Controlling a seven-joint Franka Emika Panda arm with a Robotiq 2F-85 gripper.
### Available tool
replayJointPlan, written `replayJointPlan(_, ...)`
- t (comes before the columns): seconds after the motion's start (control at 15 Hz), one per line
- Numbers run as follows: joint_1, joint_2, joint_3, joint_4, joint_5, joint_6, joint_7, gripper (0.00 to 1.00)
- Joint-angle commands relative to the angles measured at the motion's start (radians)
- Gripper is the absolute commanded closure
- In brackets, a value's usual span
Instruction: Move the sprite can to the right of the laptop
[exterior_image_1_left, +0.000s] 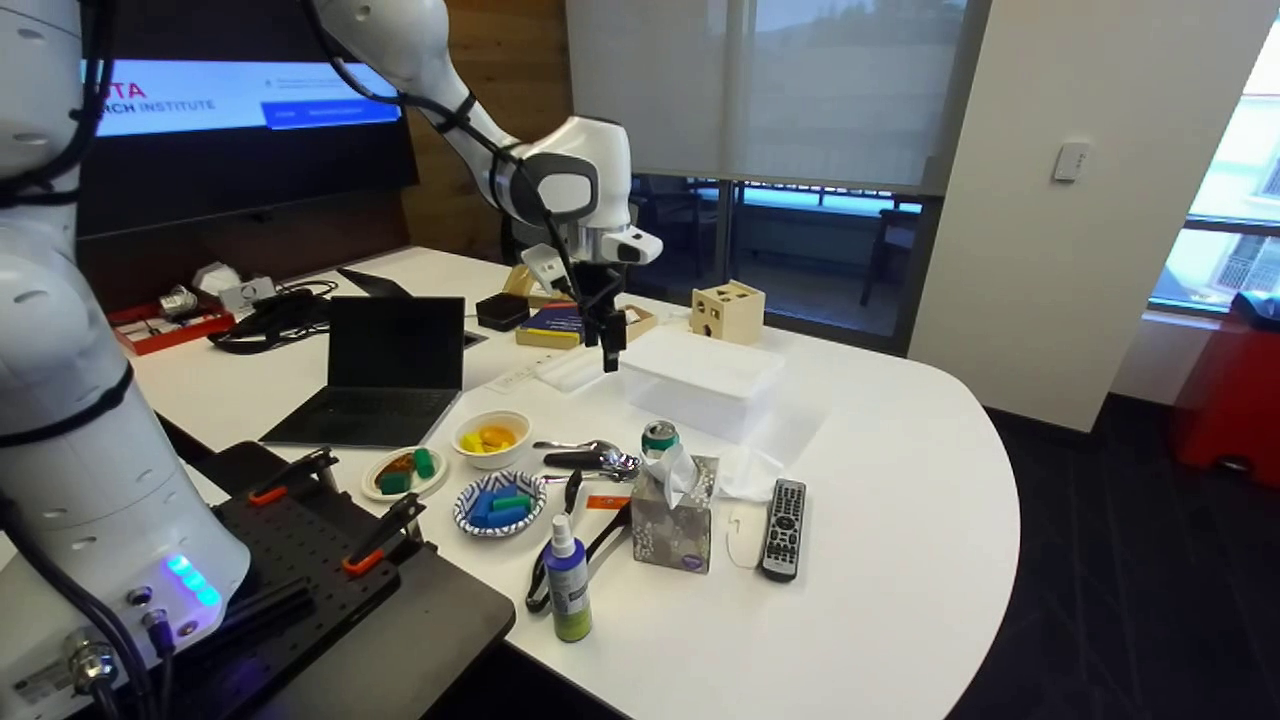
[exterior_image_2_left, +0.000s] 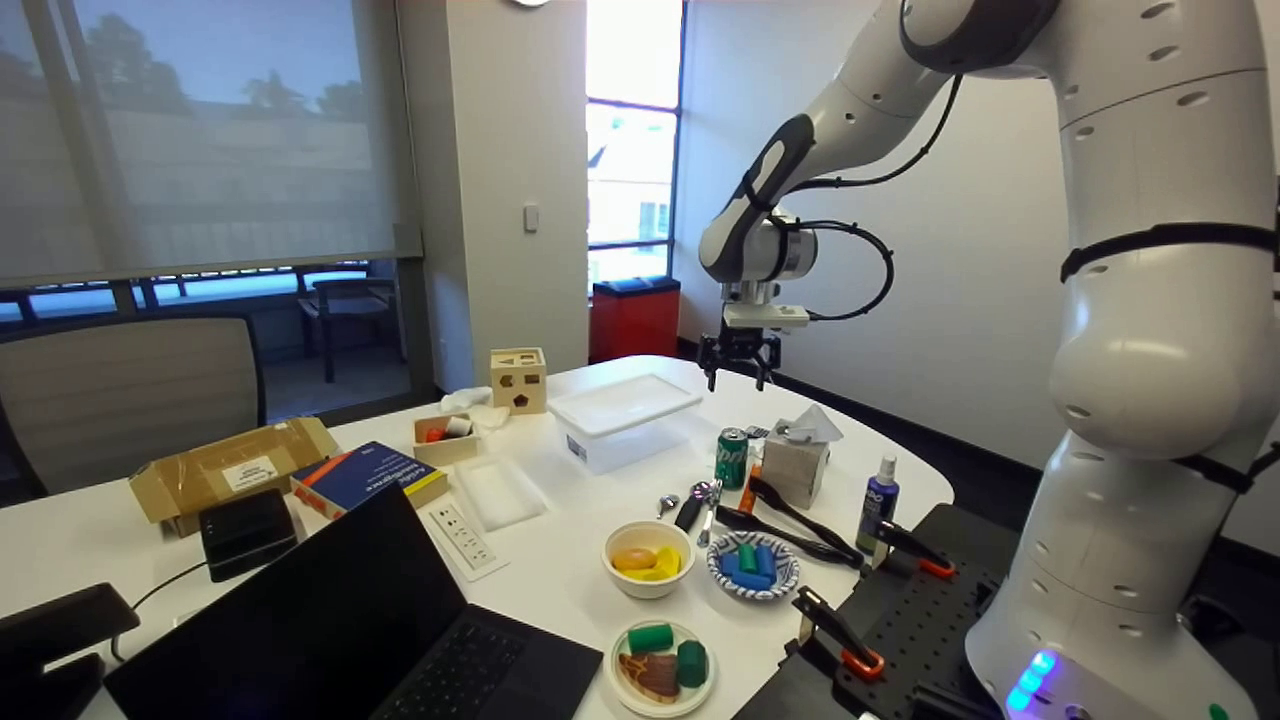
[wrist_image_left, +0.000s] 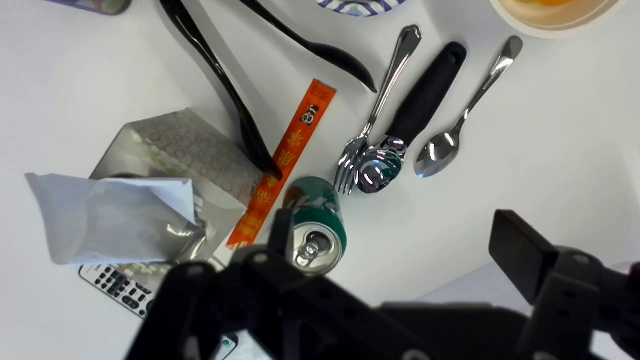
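Observation:
The sprite can (exterior_image_1_left: 660, 437) stands upright on the white table behind the tissue box, which partly hides it there. It shows fully in an exterior view (exterior_image_2_left: 731, 460). In the wrist view the can (wrist_image_left: 320, 212) lies below the left finger, which covers part of its silvery top. The black laptop (exterior_image_1_left: 395, 345) stands open across the table from the can, also in an exterior view (exterior_image_2_left: 330, 610); it is out of the wrist view. My gripper (wrist_image_left: 400, 237) is open and empty, held above the table and higher than the can, in both exterior views (exterior_image_1_left: 606, 352) (exterior_image_2_left: 737, 380).
A tissue box (exterior_image_2_left: 795, 470) stands close beside the can. A fork (wrist_image_left: 382, 102), scoop (wrist_image_left: 425, 95), spoon (wrist_image_left: 445, 145), orange packet (wrist_image_left: 290, 150) and black tongs (wrist_image_left: 220, 75) lie around it. A lidded plastic box (exterior_image_2_left: 625, 410), bowls (exterior_image_2_left: 648, 580) and a plate (exterior_image_2_left: 660, 705) stand nearby.

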Motion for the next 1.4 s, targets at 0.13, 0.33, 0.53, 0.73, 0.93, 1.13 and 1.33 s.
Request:
replayJointPlan(0.13,-0.069,0.101,0.023,0.080,0.116,0.011,-0.034,0.00)
replayJointPlan(0.33,-0.106,0.142,0.023,0.114,0.158,0.001,-0.052,0.00)
replayJointPlan(0.53,-0.133,0.196,0.016,0.157,0.162,-0.011,-0.044,0.00)
replayJointPlan(0.73,-0.157,0.249,0.021,0.198,0.166,-0.011,-0.042,0.00)
replayJointPlan(0.93,-0.183,0.296,0.037,0.237,0.189,-0.013,-0.048,0.00)
replayJointPlan(1.13,-0.196,0.332,0.051,0.269,0.210,-0.014,-0.050,0.00)
replayJointPlan(1.33,-0.203,0.363,0.063,0.293,0.221,-0.012,-0.049,0.00)
